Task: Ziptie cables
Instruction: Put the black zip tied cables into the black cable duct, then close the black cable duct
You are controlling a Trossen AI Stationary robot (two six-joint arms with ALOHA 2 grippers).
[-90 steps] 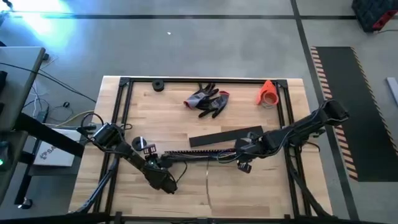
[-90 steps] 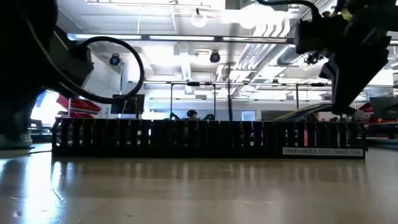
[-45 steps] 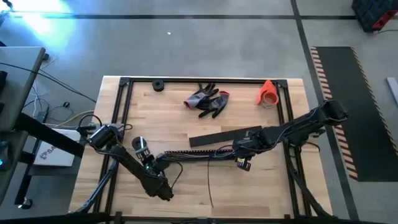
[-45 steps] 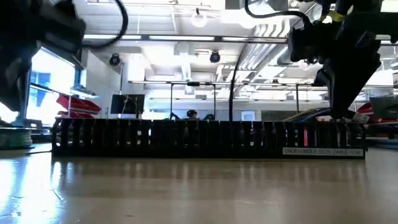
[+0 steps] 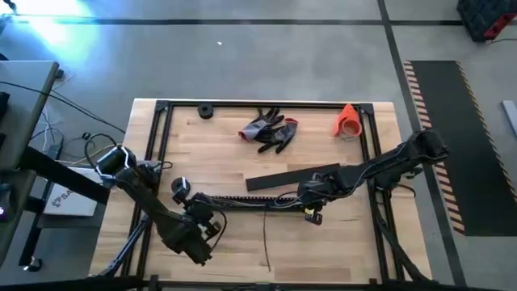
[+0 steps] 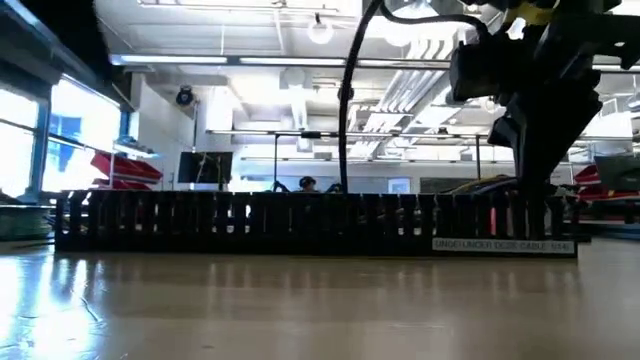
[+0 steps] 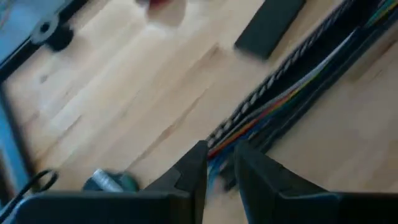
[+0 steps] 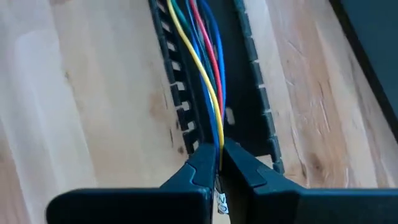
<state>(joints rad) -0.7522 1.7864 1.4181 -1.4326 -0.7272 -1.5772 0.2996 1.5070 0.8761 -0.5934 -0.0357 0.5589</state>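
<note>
The cables (image 8: 208, 68) lie along the inside of a long black slotted tray (image 5: 242, 199) that stretches across the middle of the wooden surface (image 5: 234, 158), so they are gathered in one straight run between the two arms. In the right wrist view they show as thin, smooth insulated strands in yellow, red, blue and green, packed side by side between the tray's comb-like walls.

The right end effector (image 8: 219, 163) sits at the tray's right end with its dark fingers nearly closed, pinching the strands where they leave the channel; this probably keeps the bundle taut and tidy for tying. The left end effector (image 7: 219, 173) is at the tray's left end, its fingers slightly apart and straddling the cables there; I cannot tell whether it has hold of them.

A flat black strip (image 5: 292, 177) lies just beyond the tray. Near the far edge of the surface, well apart from the work, rest a pair of crumpled grey-and-red gloves (image 5: 269, 130), an orange cone-shaped piece (image 5: 348, 120) and a small black round part (image 5: 205, 111). One thin dark strand (image 5: 266, 241) trails from the tray toward the near edge
</note>
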